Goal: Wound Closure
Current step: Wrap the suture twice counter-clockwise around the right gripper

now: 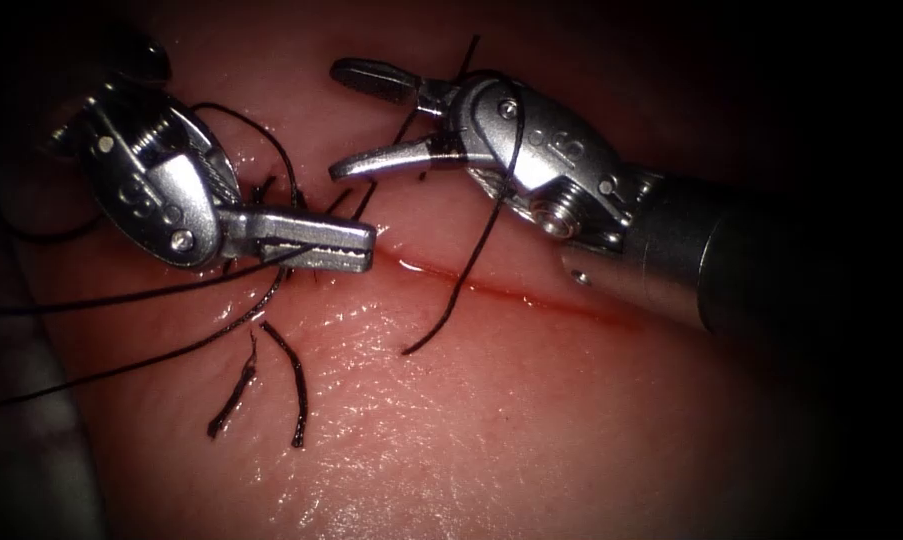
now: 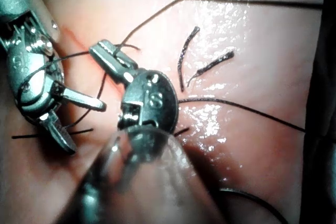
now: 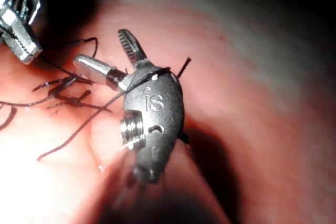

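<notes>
Over the cut, thread drapes the open-jawed right tool.

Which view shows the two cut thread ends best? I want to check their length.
The endoscope view: both cut thread ends lie whole on the tissue, below the left tool. The left wrist view shows them too, amid glare. The right wrist view has tangled thread I cannot sort.

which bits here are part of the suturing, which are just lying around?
In play:
- left tool, shut on the thread
- right tool, jaws open, thread draped over its wrist, holding nothing
- cut in the tissue

Lying about:
- cut ends of thread on the tissue
</notes>
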You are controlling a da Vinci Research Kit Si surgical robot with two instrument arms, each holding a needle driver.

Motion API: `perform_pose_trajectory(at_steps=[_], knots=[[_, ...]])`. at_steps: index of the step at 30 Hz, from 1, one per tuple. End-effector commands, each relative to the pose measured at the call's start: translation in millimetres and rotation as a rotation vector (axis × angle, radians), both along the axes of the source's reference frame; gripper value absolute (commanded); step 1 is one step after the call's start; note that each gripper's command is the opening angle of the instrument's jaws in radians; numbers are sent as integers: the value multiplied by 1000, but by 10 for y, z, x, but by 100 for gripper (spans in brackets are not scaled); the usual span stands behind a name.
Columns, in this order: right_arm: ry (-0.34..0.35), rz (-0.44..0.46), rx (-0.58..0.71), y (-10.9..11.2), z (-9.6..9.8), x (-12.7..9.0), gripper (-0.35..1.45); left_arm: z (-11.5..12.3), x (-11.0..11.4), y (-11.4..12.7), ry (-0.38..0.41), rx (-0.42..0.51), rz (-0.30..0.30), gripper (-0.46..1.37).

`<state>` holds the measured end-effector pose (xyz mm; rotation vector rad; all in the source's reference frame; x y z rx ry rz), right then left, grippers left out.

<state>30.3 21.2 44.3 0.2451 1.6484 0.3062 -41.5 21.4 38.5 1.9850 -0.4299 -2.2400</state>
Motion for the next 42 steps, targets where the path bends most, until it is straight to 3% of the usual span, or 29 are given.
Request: perform_pose_trajectory(at_steps=[1,6,10,18,33,42], knots=[[-14,-10,-4,-2,-1,0,107,-1,0,1,2,3,8,-35],[-34,-33,-11,-11,-3,1,125,-5,-1,13,1,13,10,-35],[-49,-74,-18,-19,-5,4,126,-8,-2,23,2,16,13,-35],[12,-128,0,-32,-7,9,126,-5,-4,46,-2,24,20,-35],[116,-187,23,-53,-6,4,124,36,-5,78,-27,38,40,-35],[228,-152,48,-57,-13,-13,122,68,2,73,-31,48,32,-35]])
